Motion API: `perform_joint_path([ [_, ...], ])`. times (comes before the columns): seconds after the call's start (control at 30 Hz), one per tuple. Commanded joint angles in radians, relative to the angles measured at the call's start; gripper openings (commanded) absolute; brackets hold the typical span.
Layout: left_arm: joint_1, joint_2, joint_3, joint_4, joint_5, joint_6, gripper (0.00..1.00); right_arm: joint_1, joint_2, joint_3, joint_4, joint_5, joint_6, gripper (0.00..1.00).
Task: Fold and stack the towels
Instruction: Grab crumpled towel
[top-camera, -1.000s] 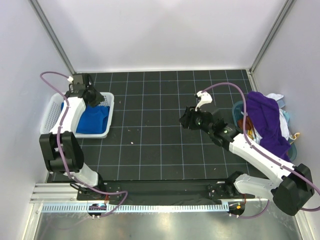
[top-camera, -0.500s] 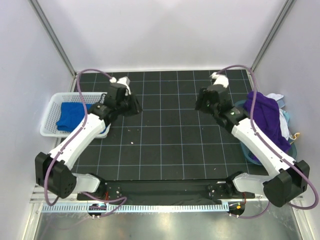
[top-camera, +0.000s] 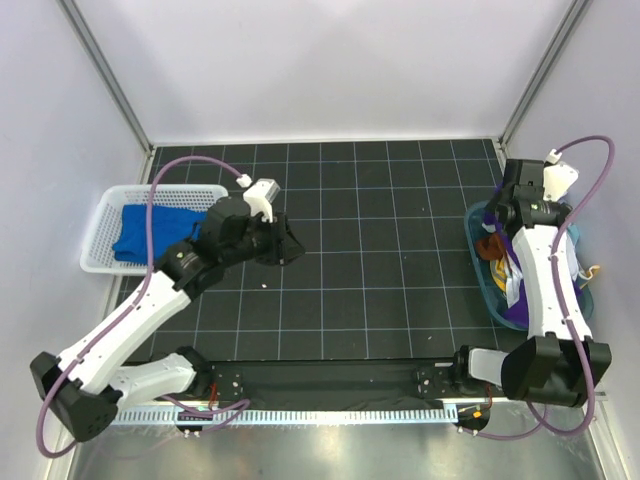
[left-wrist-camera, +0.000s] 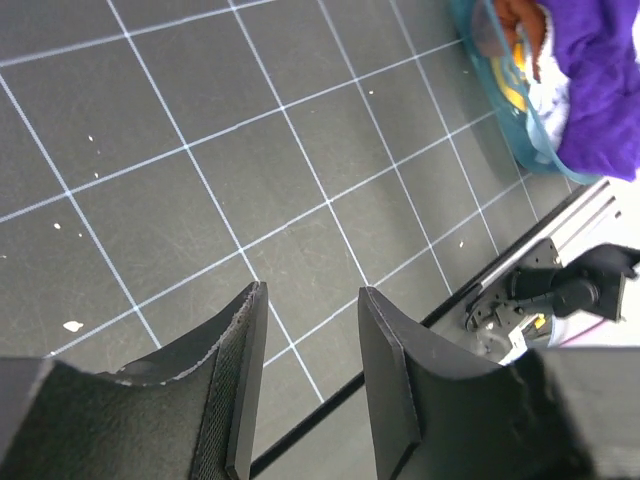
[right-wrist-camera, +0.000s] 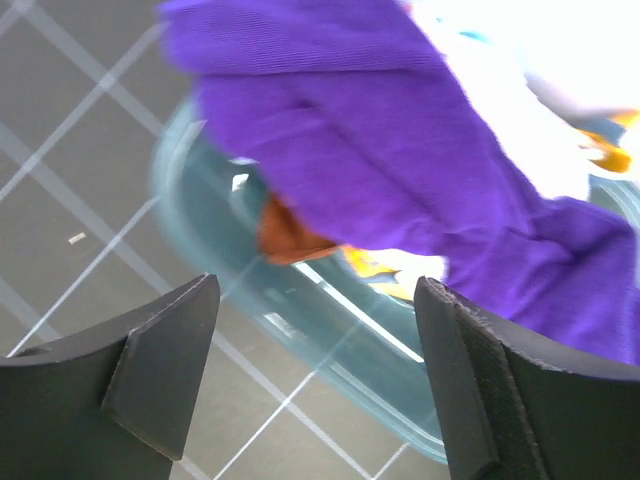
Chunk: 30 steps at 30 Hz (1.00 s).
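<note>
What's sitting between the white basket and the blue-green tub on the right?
Seen from the top camera, only black gridded mat lies between the basket and the tub, apart from the left arm stretched over it.

On my feed the desk (top-camera: 350, 290) is a black mat with a white grid. A white perforated basket (top-camera: 100, 228) sits at nine o'clock, a teal tub (top-camera: 473, 245) at three o'clock with something orange (right-wrist-camera: 288, 235) inside. A few white specks (top-camera: 264, 286) lie near the middle
</note>
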Motion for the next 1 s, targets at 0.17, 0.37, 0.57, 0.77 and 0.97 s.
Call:
perform_joint_path([
  [0.17,0.000,-0.088,-0.080,-0.014,0.091,0.052,0.46,-0.105,0.153,0.043,0.001,0.115,0.064,0.88],
  [0.37,0.000,-0.093,-0.083,-0.046,0.124,0.092,0.46,-0.119,0.215,0.051,0.055,0.186,0.073,0.87],
  [0.57,0.000,-0.079,-0.075,-0.069,0.111,0.118,0.46,-0.136,0.279,0.077,0.102,0.227,0.050,0.87],
  [0.77,0.000,-0.059,-0.075,-0.057,0.128,0.107,0.45,-0.207,0.357,0.078,0.150,0.155,0.049,0.82],
  [0.97,0.000,-0.045,-0.080,-0.057,0.121,0.106,0.45,-0.239,0.399,0.049,0.210,0.107,0.087,0.76],
])
